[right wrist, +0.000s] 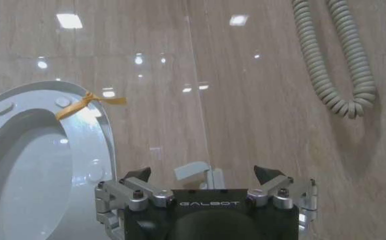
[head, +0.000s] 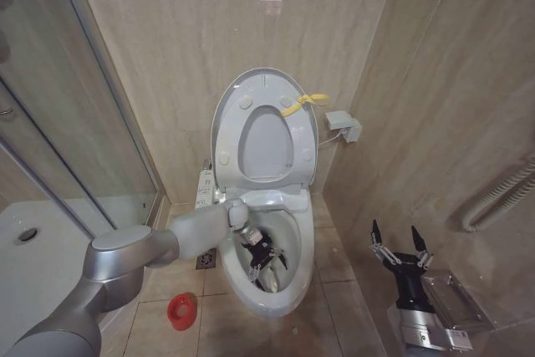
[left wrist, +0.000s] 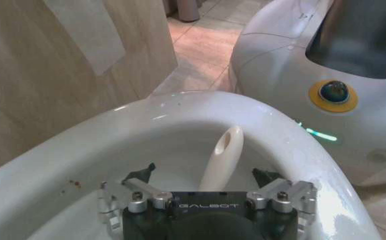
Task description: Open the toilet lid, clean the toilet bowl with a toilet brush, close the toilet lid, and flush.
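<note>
The toilet lid (head: 266, 89) stands raised against the beige tiled wall in the upper middle of the head view, a glossy white oval with small bumpers on its underside and a yellow ribbon (head: 303, 104) tied at its upper right rim. The ring-shaped seat (head: 266, 146) is raised with it. Below, at frame center, the white toilet bowl (head: 294, 286) lies open.

The left gripper (head: 261, 254) reaches down inside the bowl from the lower left of the frame. In the left wrist view its jaws stand apart on either side of the toilet brush (left wrist: 222, 156), whose white stick handle rises between them; whether the fingers press on it I cannot tell. The handle runs lengthwise away from the gripper body toward the bowl's far rim, and its bristle head is hidden.

A red cup holder (head: 181, 310) sits on the floor tiles at lower left of the bowl, beside the glass shower enclosure (head: 75, 123). The right gripper (head: 400, 244) waits at lower right, spread wide and empty, near the side wall with its coiled hose (right wrist: 333, 60).
</note>
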### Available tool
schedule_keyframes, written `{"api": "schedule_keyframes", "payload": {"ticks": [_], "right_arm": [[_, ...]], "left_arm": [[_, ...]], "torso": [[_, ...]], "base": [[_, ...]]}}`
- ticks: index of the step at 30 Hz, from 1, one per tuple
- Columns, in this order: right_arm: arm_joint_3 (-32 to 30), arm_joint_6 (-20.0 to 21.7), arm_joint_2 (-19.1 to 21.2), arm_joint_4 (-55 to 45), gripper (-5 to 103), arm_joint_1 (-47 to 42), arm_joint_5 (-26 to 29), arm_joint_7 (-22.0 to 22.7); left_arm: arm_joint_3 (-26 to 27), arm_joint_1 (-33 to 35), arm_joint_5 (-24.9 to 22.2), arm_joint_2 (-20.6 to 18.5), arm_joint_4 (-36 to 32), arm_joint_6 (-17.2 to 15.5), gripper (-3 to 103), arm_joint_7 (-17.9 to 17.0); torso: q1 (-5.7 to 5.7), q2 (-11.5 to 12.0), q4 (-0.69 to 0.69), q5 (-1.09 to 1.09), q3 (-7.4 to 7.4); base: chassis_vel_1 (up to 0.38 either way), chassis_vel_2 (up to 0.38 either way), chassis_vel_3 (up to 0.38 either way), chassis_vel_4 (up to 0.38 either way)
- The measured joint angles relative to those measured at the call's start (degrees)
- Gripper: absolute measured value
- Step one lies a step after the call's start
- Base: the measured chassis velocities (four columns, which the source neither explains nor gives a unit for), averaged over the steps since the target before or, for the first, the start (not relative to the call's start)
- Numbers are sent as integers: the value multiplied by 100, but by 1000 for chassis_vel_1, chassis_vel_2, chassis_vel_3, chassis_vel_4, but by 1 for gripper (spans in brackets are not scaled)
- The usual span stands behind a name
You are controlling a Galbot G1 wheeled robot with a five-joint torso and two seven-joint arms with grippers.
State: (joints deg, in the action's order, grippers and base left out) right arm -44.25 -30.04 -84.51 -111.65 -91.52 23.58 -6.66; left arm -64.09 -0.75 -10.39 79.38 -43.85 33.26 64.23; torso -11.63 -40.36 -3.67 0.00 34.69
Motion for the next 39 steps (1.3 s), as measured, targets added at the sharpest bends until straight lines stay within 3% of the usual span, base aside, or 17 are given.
{"api": "schedule_keyframes", "payload": {"ticks": [6,7,14,15,21,22,31,38,39], "right_arm": [[-3,-8,-19,-17,100,-14,-4,-5],[-3,-9,-26,-22,100,-15,-5,-6],[8,-10,-48,-40,100,-16,-20,-11],[10,-10,-49,-42,100,-16,-24,-12],[10,-10,-43,-46,100,-16,-28,-13],[8,-10,-39,-47,100,-17,-28,-14],[22,-16,-86,-69,100,-43,-68,-19],[16,-29,-158,-92,100,-73,-104,-25],[7,-28,-185,-102,100,-82,-122,-24]], "left_arm": [[30,3,4,13,40,9,101,39],[31,-2,4,1,38,10,75,46],[49,-6,4,-29,59,10,75,63],[55,10,4,-28,71,10,47,73],[72,105,2,-13,108,14,47,83],[91,120,-9,-10,108,18,26,82],[601,44,-122,-123,-68,-22,24,119],[1338,146,-839,-484,-688,-424,21,223],[1477,239,-1116,-645,-948,-563,21,132]], "torso": [[0,0,1,0,0],[0,0,0,0,0],[0,0,0,0,0],[0,0,0,0,0],[0,0,-1,-2,0],[0,-1,-3,-2,-1],[0,0,0,0,0],[0,0,0,0,0],[0,0,2,0,0]], "base": [[0,0,0,0],[0,0,0,0],[0,0,0,0],[0,0,0,0],[0,0,0,0],[0,0,0,0],[0,0,0,0],[0,0,0,0],[0,0,0,0]]}}
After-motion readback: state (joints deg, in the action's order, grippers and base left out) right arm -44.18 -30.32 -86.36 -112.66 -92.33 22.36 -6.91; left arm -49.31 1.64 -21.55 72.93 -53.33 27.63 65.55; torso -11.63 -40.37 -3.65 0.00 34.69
